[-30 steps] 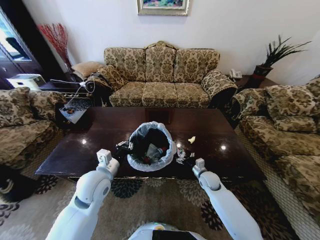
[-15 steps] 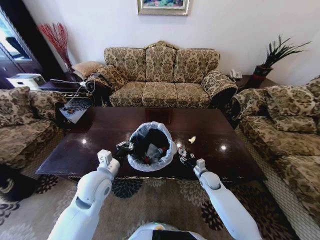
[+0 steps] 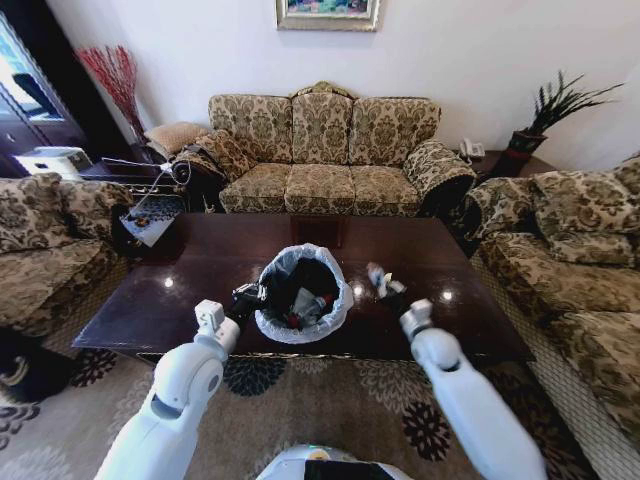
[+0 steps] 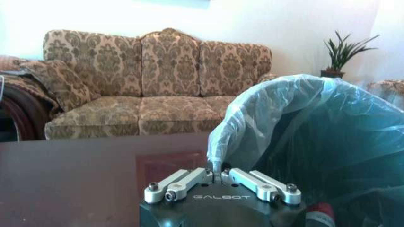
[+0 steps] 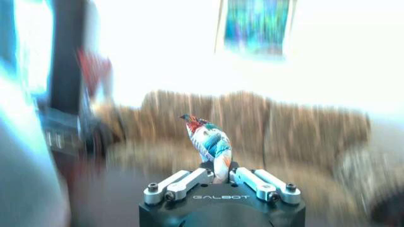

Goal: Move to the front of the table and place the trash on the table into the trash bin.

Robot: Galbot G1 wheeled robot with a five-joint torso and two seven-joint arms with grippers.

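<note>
The black trash bin point(image 3: 300, 296), lined with a whitish bag point(image 4: 284, 113), stands on the dark glossy table point(image 3: 200, 262) near its front edge. My left gripper point(image 3: 247, 296) is at the bin's left side. In the left wrist view the left gripper point(image 4: 218, 171) is shut on the bag's ruffled rim. Raised above the table just right of the bin, my right gripper point(image 3: 380, 280) is shut on a piece of trash, a crumpled colourful wrapper point(image 5: 210, 142) that sticks up from its fingers. More trash lies inside the bin, among it something with a red label point(image 3: 297, 320).
Patterned sofas stand behind the table point(image 3: 325, 150), to its left point(image 3: 45, 235) and to its right point(image 3: 565, 250). A dark side table with clutter point(image 3: 150, 215) is at the back left and a potted plant point(image 3: 545, 115) at the back right. A patterned rug point(image 3: 300, 400) lies under me.
My right gripper has lifted off the table near the front edge with the wrapper in it and moved up and slightly farther away. The left gripper and the bin have stayed put.
</note>
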